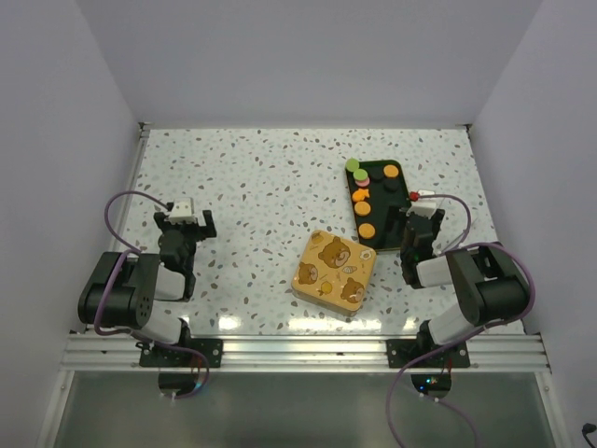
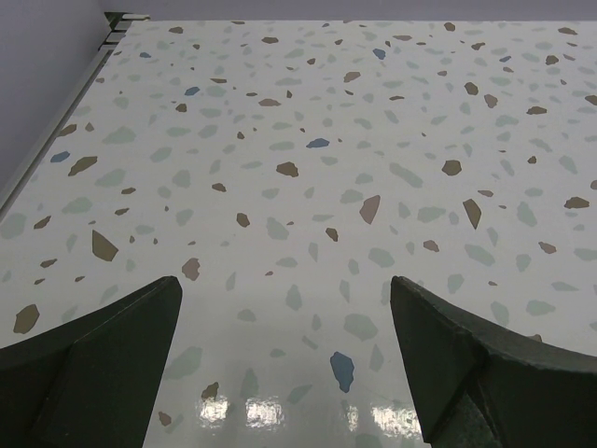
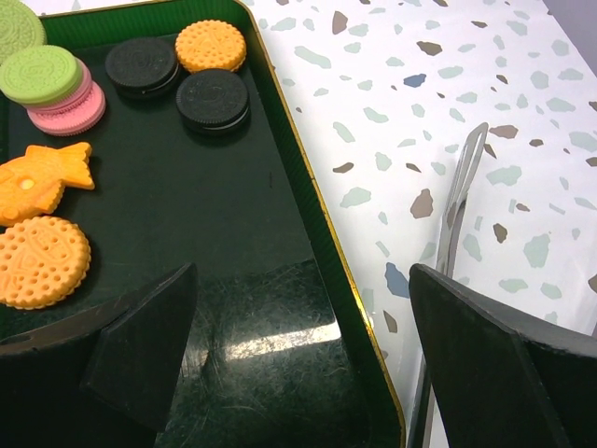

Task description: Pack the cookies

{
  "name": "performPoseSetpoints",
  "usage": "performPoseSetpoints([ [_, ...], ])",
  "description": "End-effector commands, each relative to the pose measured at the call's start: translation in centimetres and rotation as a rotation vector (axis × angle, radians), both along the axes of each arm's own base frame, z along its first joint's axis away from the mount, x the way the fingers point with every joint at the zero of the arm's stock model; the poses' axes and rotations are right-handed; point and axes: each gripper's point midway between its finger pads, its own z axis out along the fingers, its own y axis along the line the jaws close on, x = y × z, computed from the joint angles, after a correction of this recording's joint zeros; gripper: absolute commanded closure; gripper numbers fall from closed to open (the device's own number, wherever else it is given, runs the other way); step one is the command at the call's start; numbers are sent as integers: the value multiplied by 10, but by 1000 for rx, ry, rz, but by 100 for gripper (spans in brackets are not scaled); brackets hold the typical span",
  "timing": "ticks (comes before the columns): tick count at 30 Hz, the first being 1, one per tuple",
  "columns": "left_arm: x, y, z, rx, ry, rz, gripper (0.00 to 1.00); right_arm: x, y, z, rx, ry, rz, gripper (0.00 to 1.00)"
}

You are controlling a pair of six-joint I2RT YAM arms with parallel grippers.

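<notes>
**Top view**
- Table [image 1: 261, 177]: speckled terrazzo, walled on 3 sides.
- Tray [image 1: 394, 177]: dark green, gold rim, upper right of centre. Holds all the cookies [image 1: 364, 212]: 3 orange down its left side, 1 orange at the top right, 2 black in the middle, green + pink at the top left corner.
- Tin [image 1: 334, 270]: square, yellow-orange w/ bear pics, lid on, centre frame just below-left of tray. Contents hidden.
- Left gripper [image 1: 184, 220]: left side, well apart from tray and tin.
- Right gripper [image 1: 420, 224]: at tray's lower right corner.

**Left wrist view**
- Fingers [image 2: 103, 355]: spread wide at the lower corners, nothing between them, only bare tabletop ahead.

**Right wrist view**
- Tray fills the left half.
- Cookies in it: green one at the upper left corner, green-on-pink stack beside it, 2 black sandwich rounds + 1 orange round at top centre, orange fish shape + orange dotted round at left edge.
- Tongs [image 3: 457, 215]: metal, on the table right of the tray rim, not touching it.
- Fingers [image 3: 112, 355]: wide apart, holding nothing. One is over the tray floor, the other over the table, w/ the rim between them.
</notes>
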Motion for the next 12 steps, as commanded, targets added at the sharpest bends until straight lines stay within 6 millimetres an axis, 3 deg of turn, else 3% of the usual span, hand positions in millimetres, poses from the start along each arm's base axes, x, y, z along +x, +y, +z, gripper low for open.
performPoseSetpoints([
  [1, 7, 1, 24, 19, -93, 0, 0, 10, -1, 23, 2, -83, -8, 1],
  [12, 7, 0, 24, 19, -92, -2, 0, 10, -1, 23, 3, -83, -8, 1],
])
